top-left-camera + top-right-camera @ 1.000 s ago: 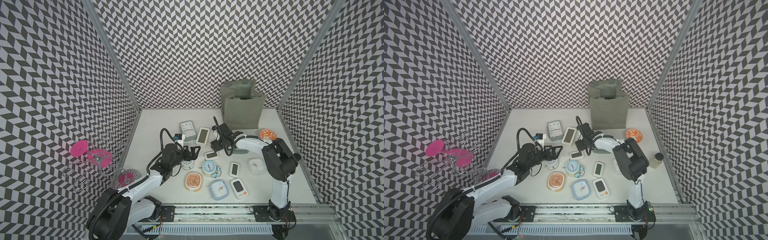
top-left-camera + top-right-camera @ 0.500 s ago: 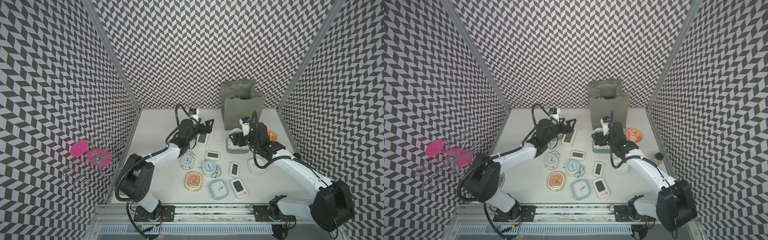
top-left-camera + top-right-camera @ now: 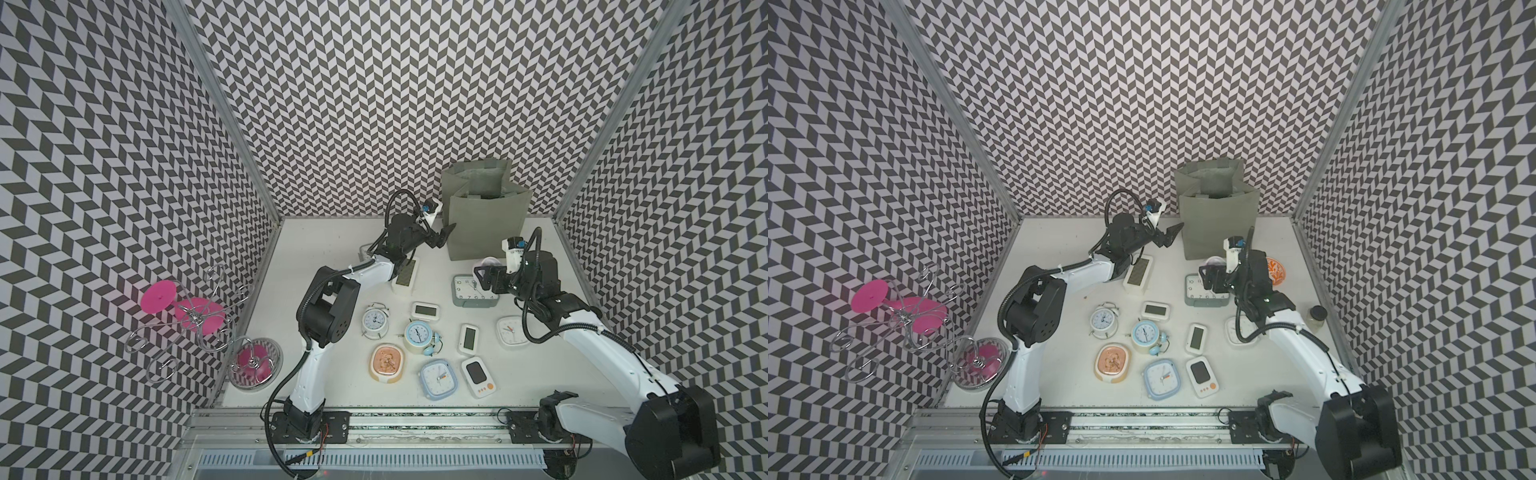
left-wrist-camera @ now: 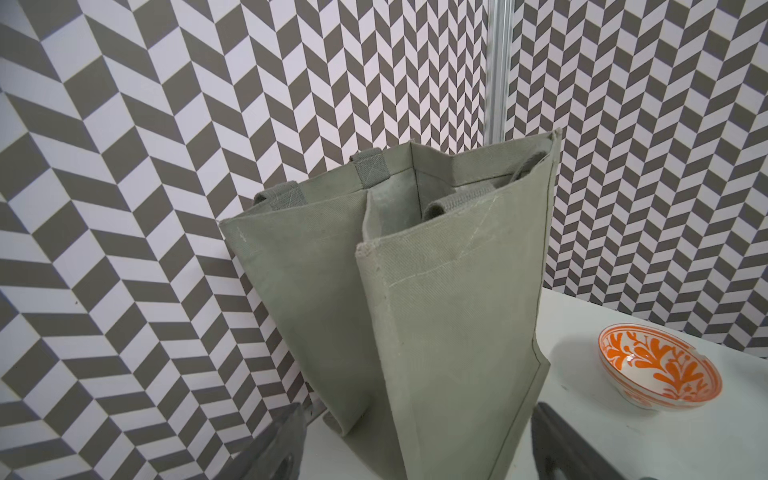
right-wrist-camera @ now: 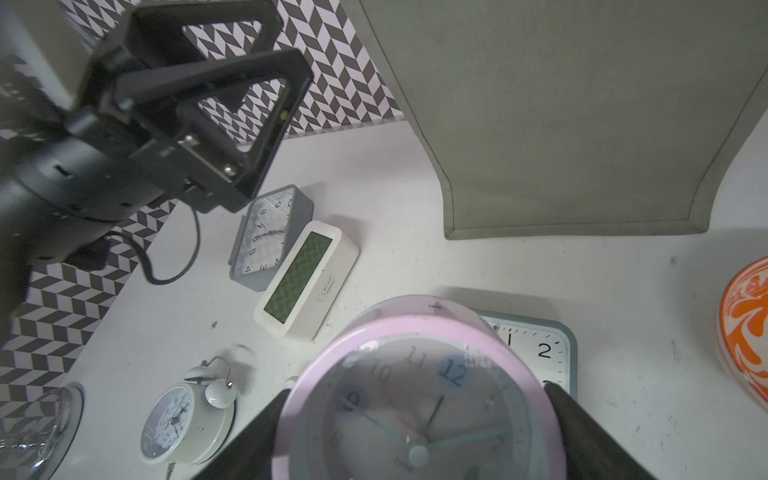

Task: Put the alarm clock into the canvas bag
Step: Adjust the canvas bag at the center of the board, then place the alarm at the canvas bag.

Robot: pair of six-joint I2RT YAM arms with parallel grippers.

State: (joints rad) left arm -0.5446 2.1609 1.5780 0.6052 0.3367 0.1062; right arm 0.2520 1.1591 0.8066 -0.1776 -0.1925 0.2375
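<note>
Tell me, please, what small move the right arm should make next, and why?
Probably lift the right gripper, shut on the pink alarm clock, above the rim of the canvas bag: the clock hangs low before the bag's front wall.

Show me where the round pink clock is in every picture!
Top view: pink clock in front of the canvas bag, in the right gripper.
Top view: same place, by the bag.
Left wrist: not in it.
Right wrist: huge and close up, inside the gripper.
Shared landmark: the canvas bag, in all four.
</note>
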